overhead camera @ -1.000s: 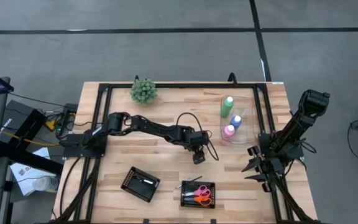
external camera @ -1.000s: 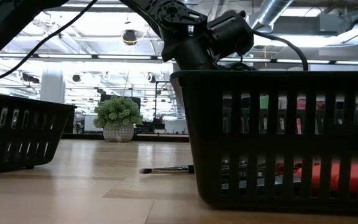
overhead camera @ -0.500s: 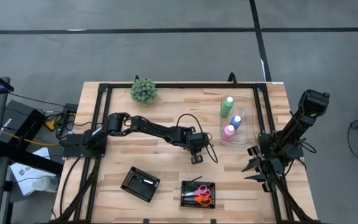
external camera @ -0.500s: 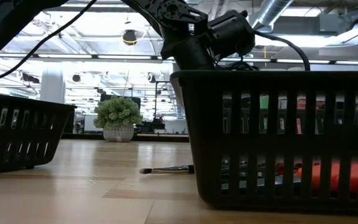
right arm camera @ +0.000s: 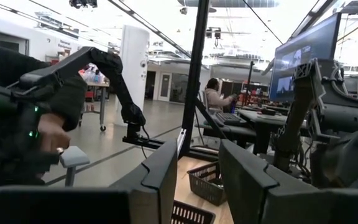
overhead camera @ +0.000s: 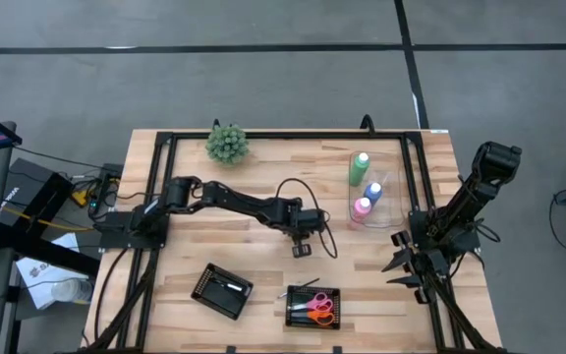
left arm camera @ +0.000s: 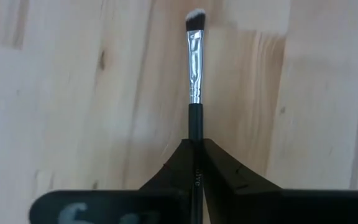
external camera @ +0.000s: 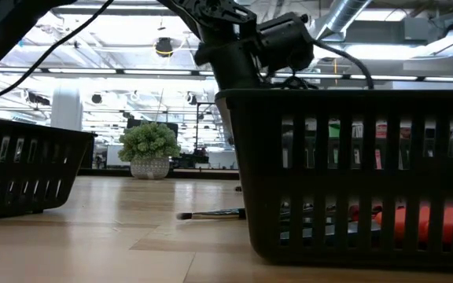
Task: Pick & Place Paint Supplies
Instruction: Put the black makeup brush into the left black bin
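My left gripper (overhead camera: 301, 250) stands over the middle of the table, shut on a thin dark-handled brush (left arm camera: 195, 74) with a silver ferrule and a pale tip. Green (overhead camera: 360, 167), blue (overhead camera: 372, 192) and pink (overhead camera: 362, 208) bottles stand upright at the far right. Pink and orange scissors (overhead camera: 319, 308) lie in a black tray (overhead camera: 296, 317) near the front edge. Another brush (overhead camera: 304, 286) lies on the table beside that tray. My right gripper (right arm camera: 197, 155) waits open at the table's right edge, holding nothing. My left gripper pinches the brush's dark handle (left arm camera: 195, 132) between its two fingers. The fingers slant down toward the table and grip across the brush, whose bristle end (left arm camera: 195, 18) sticks out past the fingertips. Whether that end touches the wood, I cannot tell.
A second black tray (overhead camera: 222, 290) holding a small item sits near the front left. A bushy green plant ball (overhead camera: 227, 144) stands at the far edge. A clear container (overhead camera: 391, 192) stands around the bottles. A black frame (overhead camera: 160, 197) runs along the table's sides.
My left gripper has shifted a little toward the table's left edge, and its wrist has turned.
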`<action>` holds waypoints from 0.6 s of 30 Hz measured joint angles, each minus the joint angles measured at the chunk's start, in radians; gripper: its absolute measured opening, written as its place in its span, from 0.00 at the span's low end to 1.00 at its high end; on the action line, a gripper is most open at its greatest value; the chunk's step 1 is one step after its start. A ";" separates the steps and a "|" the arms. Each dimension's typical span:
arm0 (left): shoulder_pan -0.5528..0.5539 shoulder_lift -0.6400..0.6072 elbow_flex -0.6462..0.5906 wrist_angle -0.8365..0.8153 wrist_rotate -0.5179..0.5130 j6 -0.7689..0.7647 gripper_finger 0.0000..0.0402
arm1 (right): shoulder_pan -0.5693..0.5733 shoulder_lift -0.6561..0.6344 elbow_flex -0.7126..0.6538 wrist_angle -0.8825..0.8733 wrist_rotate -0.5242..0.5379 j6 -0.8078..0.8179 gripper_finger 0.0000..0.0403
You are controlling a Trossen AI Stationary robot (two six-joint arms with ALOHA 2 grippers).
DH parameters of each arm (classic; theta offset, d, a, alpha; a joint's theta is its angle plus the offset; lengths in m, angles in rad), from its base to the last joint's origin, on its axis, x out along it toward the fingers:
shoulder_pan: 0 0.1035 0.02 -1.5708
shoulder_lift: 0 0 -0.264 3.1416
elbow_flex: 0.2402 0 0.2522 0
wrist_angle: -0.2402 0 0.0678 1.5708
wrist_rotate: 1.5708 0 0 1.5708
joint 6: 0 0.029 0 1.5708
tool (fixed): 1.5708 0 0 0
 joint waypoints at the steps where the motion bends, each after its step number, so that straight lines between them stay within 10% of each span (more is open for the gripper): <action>1: -0.003 -0.009 -0.001 -0.012 -0.011 0.007 0.01 | 0.000 0.000 0.000 0.000 0.000 0.000 0.27; 8: -0.038 -0.098 -0.061 0.013 -0.050 0.012 0.01 | 0.000 0.000 0.000 -0.001 0.000 0.000 0.27; 18: -0.096 -0.367 -0.520 0.593 0.008 0.021 0.01 | 0.000 0.000 0.000 -0.004 -0.008 0.003 0.27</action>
